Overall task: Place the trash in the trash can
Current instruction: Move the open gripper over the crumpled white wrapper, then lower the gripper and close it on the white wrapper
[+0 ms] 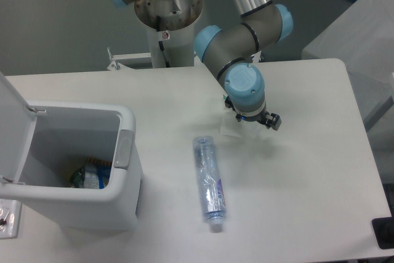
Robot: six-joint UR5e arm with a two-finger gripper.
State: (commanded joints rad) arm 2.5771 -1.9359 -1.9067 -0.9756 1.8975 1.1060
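Observation:
The trash shows as two pieces. A long clear plastic bottle (pixel 208 180) with a bluish label lies on the table, white cap toward the front edge. A small clear wrapper (pixel 233 130) lies flat on the table right under my gripper (pixel 248 122). The gripper points straight down over the wrapper, and its black fingers show below the blue wrist cap, wide open. The trash can (pixel 126 152), a white bin with a grey latch tab, stands at the left with its lid (pixel 12 127) swung open.
Colourful rubbish (pixel 89 177) lies at the bottom of the bin. The arm's base column (pixel 166 23) stands behind the table's far edge. A grey surface (pixel 363 47) adjoins the table at the right.

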